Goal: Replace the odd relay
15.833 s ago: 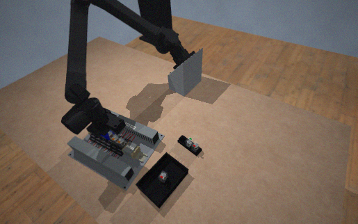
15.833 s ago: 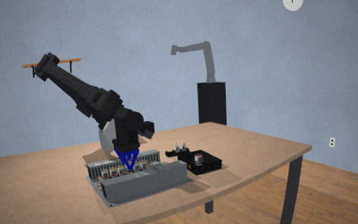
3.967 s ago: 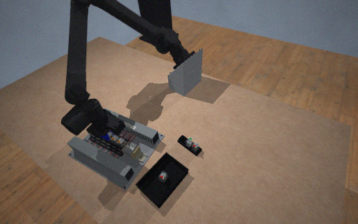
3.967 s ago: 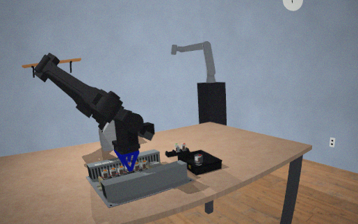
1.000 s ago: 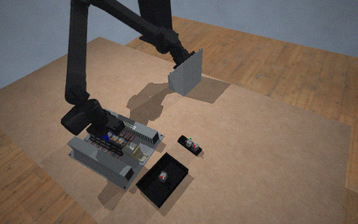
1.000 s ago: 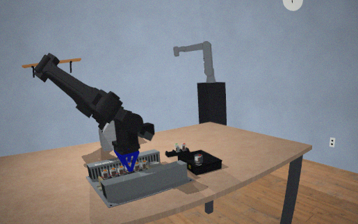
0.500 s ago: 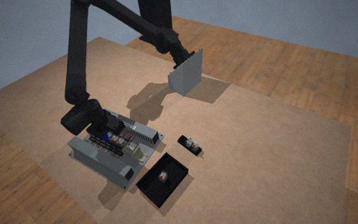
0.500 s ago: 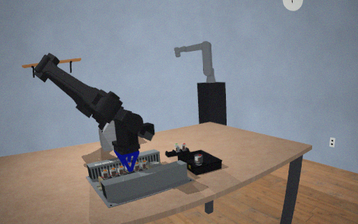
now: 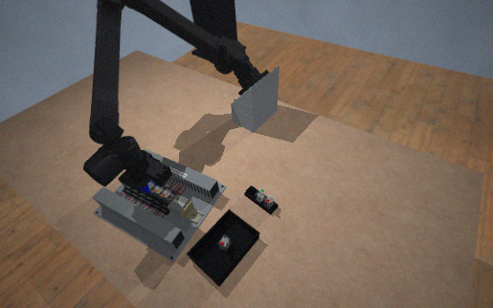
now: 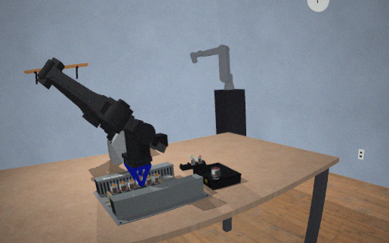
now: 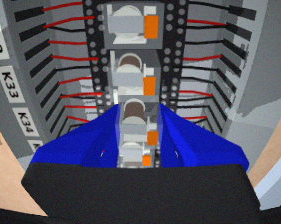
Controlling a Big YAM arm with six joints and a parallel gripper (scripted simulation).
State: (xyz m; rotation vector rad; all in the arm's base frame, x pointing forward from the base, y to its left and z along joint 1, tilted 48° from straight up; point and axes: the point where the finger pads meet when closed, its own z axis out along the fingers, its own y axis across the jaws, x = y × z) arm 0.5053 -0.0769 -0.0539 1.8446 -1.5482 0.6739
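With its jaws clamped on an orange-buttoned relay (image 11: pixel 134 124), the gripper (image 9: pixel 147 187) (image 10: pixel 141 182) (image 11: pixel 139 111) of a black robot arm (image 9: pixel 106 72) (image 10: pixel 80 94) points down into a row of relays between two slotted gray channels (image 9: pixel 137 222) (image 10: pixel 159 198). The blue fingers flank the relay on both sides. The gripped relay stands in line with its neighbors, its orange button on the same side as theirs in the wrist view; whether its top is exactly level with the rest cannot be told. Red and black wires (image 11: pixel 71 60) run from the row to the channels on either side, and labels reading K32, K33 and K34 (image 11: pixel 25 122) line one edge.

Just beside the wired panel, a relay with a red button (image 9: pixel 224 242) (image 10: pixel 215 173) sits inside the black tray (image 9: pixel 237 230) (image 10: pixel 225 183), away from its walls and well apart from the gripper. Near the tray, a small black holder (image 9: pixel 274 209) (image 10: pixel 185 167) carries two more relays, one with a green button (image 9: pixel 260 195) (image 10: pixel 192 160) and one with a red button (image 9: pixel 269 201) (image 10: pixel 199 159), side by side. All rest on a brown table (image 9: pixel 379 215) (image 10: pixel 280 151), where a gray board (image 9: pixel 259 105) (image 10: pixel 116 149) also appears, farther from the tray.
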